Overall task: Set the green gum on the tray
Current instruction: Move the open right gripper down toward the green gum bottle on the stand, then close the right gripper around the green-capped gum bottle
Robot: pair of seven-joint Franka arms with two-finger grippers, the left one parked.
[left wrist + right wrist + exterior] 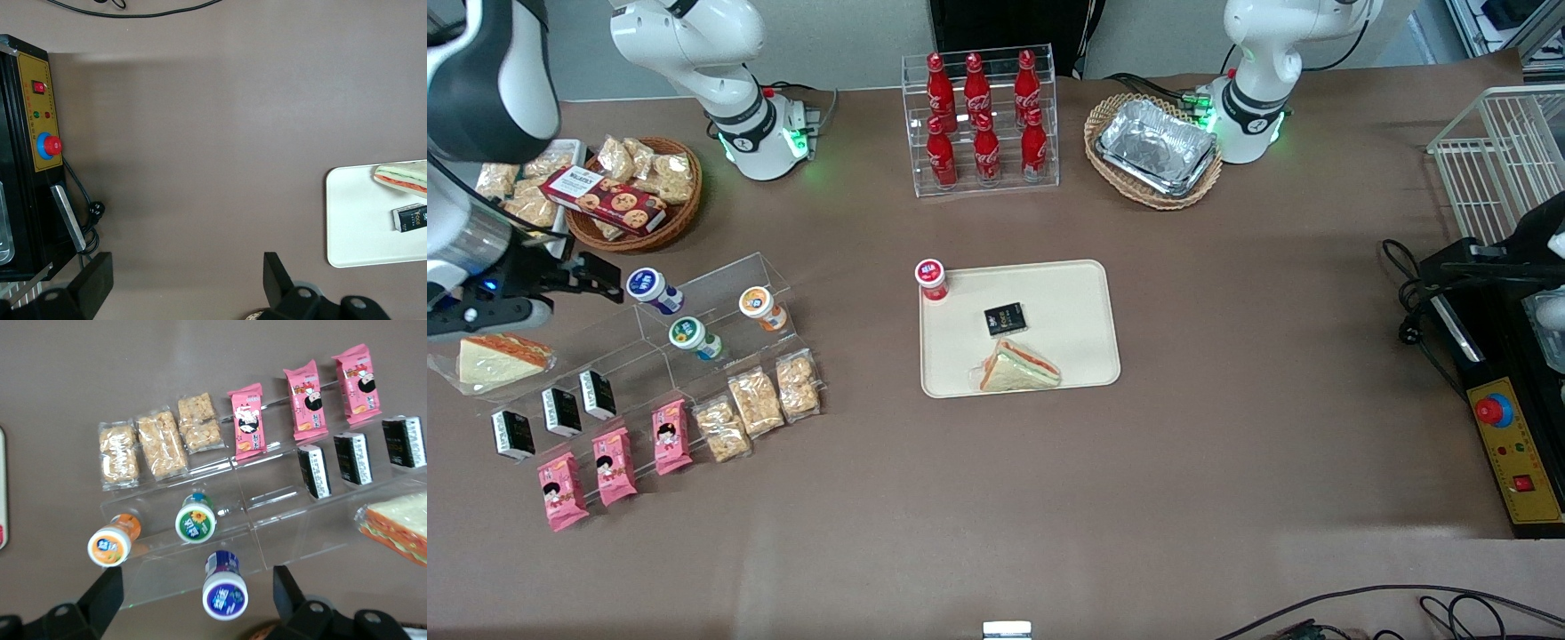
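The gripper (596, 276) hangs with jaws wide and empty, just beside the blue-lidded bottle (649, 287); the green gum (691, 337) stands on the clear stepped rack (720, 307), nearer the front camera than that bottle; the tray (1080, 307) lies well apart from the rack.

Brown table (1227, 462), pale wall, white wire rack (1498, 160)

My gripper (596, 277) hangs open above the acrylic stand (694, 329) holding the green gum (690, 336); the tray (1067, 302) lies well apart from that stand, toward the parked arm's end
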